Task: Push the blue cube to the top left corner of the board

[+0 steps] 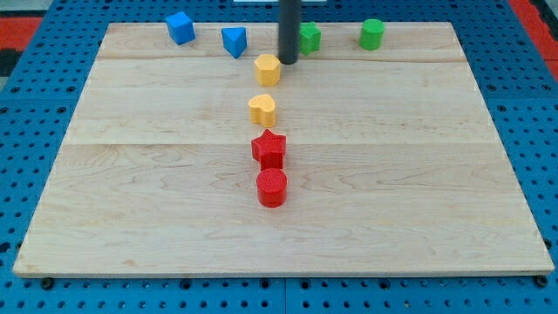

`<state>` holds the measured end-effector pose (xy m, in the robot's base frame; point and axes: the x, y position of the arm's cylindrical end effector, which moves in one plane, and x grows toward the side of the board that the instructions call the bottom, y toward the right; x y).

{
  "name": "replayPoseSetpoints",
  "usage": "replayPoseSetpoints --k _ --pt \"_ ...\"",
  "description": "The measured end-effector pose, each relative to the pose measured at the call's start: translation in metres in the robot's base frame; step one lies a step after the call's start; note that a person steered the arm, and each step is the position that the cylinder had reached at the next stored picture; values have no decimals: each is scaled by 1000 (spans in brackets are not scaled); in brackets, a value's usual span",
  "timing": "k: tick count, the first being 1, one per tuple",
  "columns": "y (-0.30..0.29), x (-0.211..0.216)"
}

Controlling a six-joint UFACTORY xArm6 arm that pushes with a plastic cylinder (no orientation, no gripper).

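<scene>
The blue cube [180, 27] sits near the board's top edge, left of centre, a short way in from the top left corner. A blue triangular block [234, 41] lies just to its right. My tip [288, 61] is at the end of the dark rod near the top middle, right beside a yellow hexagonal block [268, 69] and well to the right of the blue cube, apart from it.
A green block [309, 37] stands partly behind the rod, and a green cylinder [372, 33] lies further right. A yellow heart block [261, 110], a red star [268, 148] and a red cylinder [271, 187] line up down the middle of the wooden board [131, 192].
</scene>
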<state>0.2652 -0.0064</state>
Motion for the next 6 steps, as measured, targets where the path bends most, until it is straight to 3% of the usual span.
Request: replayPoseSetpoints --k 1,2,6 --pt "-31 -23" --pt "-15 -66" --pt "-100 -74"
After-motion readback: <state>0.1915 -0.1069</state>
